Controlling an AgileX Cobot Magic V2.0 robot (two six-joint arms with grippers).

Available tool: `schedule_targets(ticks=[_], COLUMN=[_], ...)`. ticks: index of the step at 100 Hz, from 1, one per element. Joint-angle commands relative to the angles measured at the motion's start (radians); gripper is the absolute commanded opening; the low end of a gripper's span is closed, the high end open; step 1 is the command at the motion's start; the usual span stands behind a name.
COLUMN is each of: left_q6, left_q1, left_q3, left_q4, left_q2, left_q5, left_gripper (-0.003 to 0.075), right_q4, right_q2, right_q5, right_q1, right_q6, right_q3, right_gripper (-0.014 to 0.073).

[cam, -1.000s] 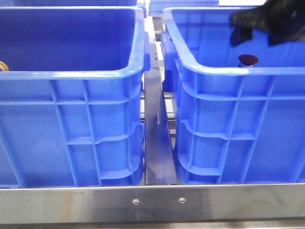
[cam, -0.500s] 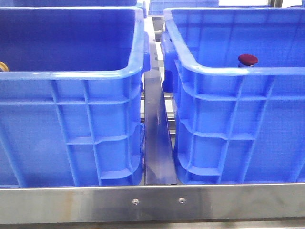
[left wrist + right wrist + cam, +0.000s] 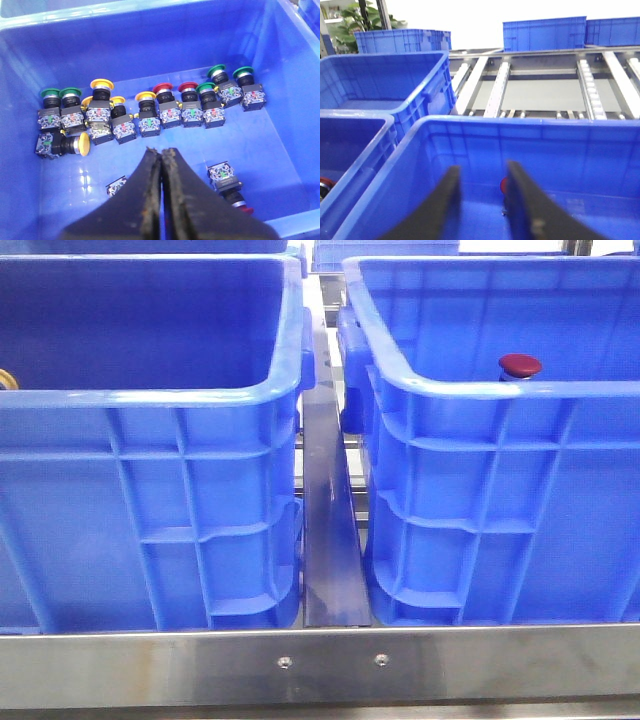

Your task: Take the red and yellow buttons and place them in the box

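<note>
- Two large blue plastic crates stand side by side on a metal frame; the left crate (image 3: pixel 150 440) and the right crate (image 3: pixel 500 490) both have smooth thick rolled rims and ribbed grid walls.
- Between them runs a shiny steel rail (image 3: pixel 330 540), and a brushed steel bar (image 3: pixel 320 665) with two small screws crosses the near edge.
- In the front view only a dark red domed cap (image 3: pixel 520 365) peeks over the near rim of the right crate; its body is hidden behind the wall.
- At the far left edge of that view a sliver of yellow (image 3: pixel 6 378) shows inside the left crate, cut off by the frame.
- Neither arm appears in the front view.
- The left gripper (image 3: pixel 161 160) hangs over a crate floor strewn with push buttons; its black, rough-edged fingers are pressed together with only a hairline seam, holding nothing.
- Below it stands a loose row of buttons with round mushroom caps on blocky grey bases: green ones at both ends, yellow ones (image 3: pixel 101 85) left of middle, red ones (image 3: pixel 163 89) beside them.
- A yellow button (image 3: pixel 82 144) lies tipped on its side, and a red one (image 3: pixel 235 192) lies alone near the crate wall, its cap partly hidden.
- The right gripper (image 3: pixel 480 195) is blurred and close; its dark fingers stand apart with a clear gap and hold nothing.
- Between those fingers a red blur (image 3: pixel 503 186) shows low against the crate's inner wall, too soft to make out.
- Beyond are more blue crates and pale roller tracks (image 3: pixel 540 95).
</note>
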Motion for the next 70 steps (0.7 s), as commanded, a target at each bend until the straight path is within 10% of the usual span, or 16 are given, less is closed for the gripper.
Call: schedule_targets(ticks=[1, 37, 70], left_q6=[-0.006, -0.006, -0.006], left_q1=[0.001, 0.001, 0.003], left_q3=[-0.024, -0.024, -0.100], left_q4=[0.025, 0.023, 0.061], left_q2=[-0.001, 0.012, 0.206], left_q5=[-0.047, -0.049, -0.056], left_gripper=[-0.0011, 0.0522, 0.0537], right_q4=[0.005, 0.005, 0.005], right_q2=[-0.008, -0.008, -0.007], right_q5=[-0.028, -0.023, -0.023], right_q1=[-0.005, -0.005, -0.005], right_q6=[-0.012, -0.012, -0.012], right_q3=[-0.025, -0.025, -0.025], right_gripper=[0.0053, -0.0069, -0.0068])
